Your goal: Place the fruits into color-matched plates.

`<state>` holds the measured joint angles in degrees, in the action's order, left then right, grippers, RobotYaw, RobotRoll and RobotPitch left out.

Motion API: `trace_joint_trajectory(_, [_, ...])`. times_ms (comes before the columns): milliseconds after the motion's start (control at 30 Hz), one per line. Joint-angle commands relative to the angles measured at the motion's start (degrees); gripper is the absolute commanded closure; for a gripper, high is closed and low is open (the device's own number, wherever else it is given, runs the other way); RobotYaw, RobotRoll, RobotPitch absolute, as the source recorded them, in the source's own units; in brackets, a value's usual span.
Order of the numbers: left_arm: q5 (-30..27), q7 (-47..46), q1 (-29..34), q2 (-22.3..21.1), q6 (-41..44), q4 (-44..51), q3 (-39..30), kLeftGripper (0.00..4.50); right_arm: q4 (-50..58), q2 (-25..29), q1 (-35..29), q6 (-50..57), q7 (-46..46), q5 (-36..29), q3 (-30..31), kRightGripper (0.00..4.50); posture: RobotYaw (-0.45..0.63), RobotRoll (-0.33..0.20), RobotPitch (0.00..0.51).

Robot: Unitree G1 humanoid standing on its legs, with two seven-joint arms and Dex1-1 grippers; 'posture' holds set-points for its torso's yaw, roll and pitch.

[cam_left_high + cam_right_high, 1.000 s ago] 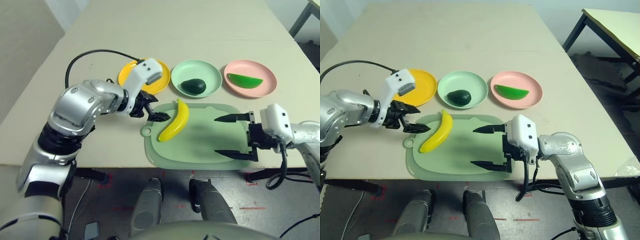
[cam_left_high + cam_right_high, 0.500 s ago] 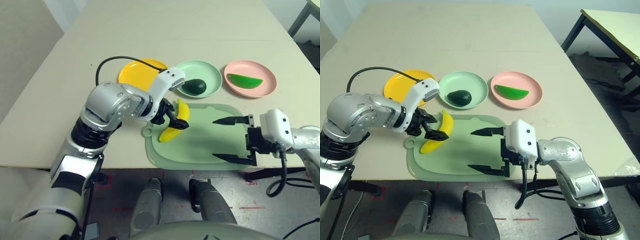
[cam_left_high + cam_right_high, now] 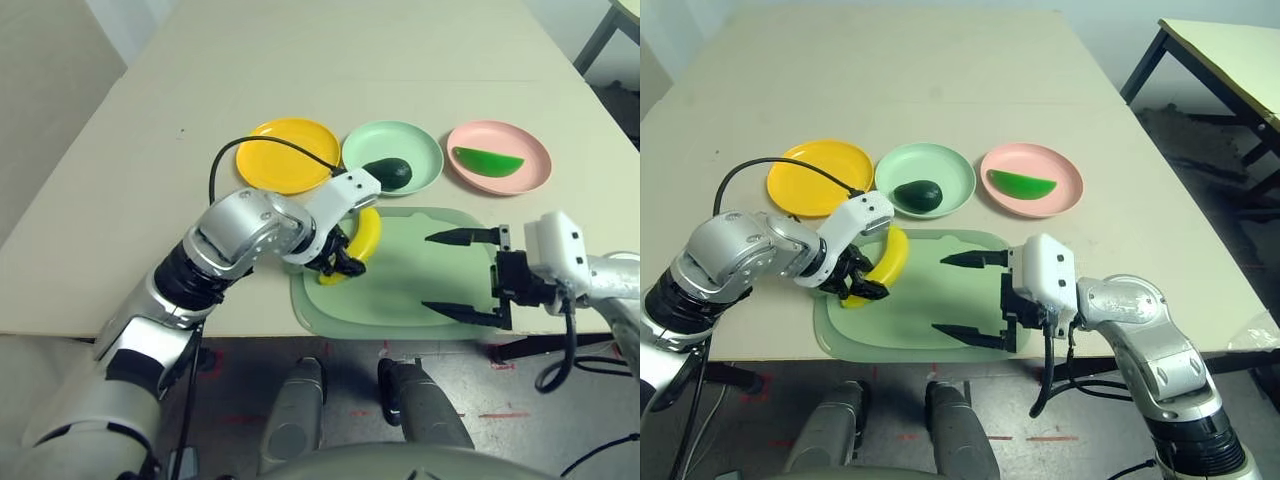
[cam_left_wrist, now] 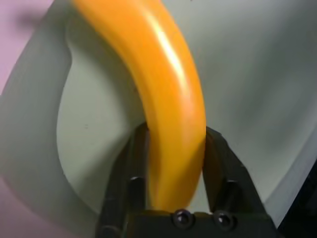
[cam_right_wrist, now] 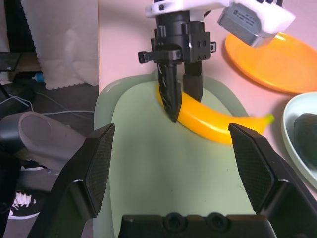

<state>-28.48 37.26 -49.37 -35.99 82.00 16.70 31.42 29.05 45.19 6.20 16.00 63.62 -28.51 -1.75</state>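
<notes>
The yellow banana [image 3: 364, 236] lies on the mint green cutting board [image 3: 400, 292], and my left gripper [image 3: 340, 266] is shut on its lower end, one black finger [image 4: 134, 168] pressed against each side. My right gripper [image 3: 428, 272] hovers open over the board's right part, pointing towards the banana [image 5: 208, 126], with nothing between its fingers [image 5: 94, 168]. The yellow plate [image 3: 285, 160] at the back left is bare. Beside it, the dark avocado [image 3: 388, 173] sits in the mint green plate [image 3: 422, 150]. The watermelon wedge [image 3: 488, 160] lies in the pink plate [image 3: 532, 158].
The three plates stand in a row just behind the cutting board. A black cable [image 3: 255, 148] from my left arm arches over the yellow plate. The board reaches close to the table's front edge [image 3: 250, 330]. Another table [image 3: 1230, 50] stands off to the far right.
My left gripper moved from beside the board onto the banana's lower end and shut on it. The right arm has barely moved.
</notes>
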Motion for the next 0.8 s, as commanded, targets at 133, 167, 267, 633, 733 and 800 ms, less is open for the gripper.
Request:
trace_joint_trajectory(133, [3.8,3.6,-1.8,-5.8,-6.1,-2.7,2.4,3.01,1.5,0.6,-2.7,-0.1,-0.8,-0.1,-0.4,0.00,-0.16,0.000,0.184])
trace_joint_trajectory(167, [4.7,4.5,-2.7,-7.5,-7.7,-4.2,1.7,3.01,1.4,0.5,-3.0,-0.3,-0.9,-0.2,-0.4,0.00,-0.15,0.000,0.186])
trace_joint_trajectory(267, [8.3,7.1,-5.4,-12.8,-13.2,-10.2,-0.3,3.01,1.1,-0.2,-3.9,-0.4,-1.8,-0.6,-1.0,0.00,-0.14,0.000,0.187])
trace_joint_trajectory(633, [21.8,9.7,-10.1,-15.2,-37.6,-41.0,-7.8,3.01,2.4,-6.4,-7.4,2.0,-11.6,-1.6,-1.8,0.00,-0.10,0.000,0.186])
trace_joint_trajectory(733, [24.0,8.9,-10.3,-11.2,-44.1,-49.3,-9.7,3.01,3.2,-7.7,-7.8,2.8,-14.3,-1.6,-1.8,0.00,-0.10,0.000,0.182])
trace_joint_trajectory(800, [25.5,8.6,-10.5,-8.3,-48.0,-54.0,-10.3,3.01,3.5,-8.2,-7.7,3.4,-15.7,-1.6,-1.9,0.00,-0.11,0.000,0.181])
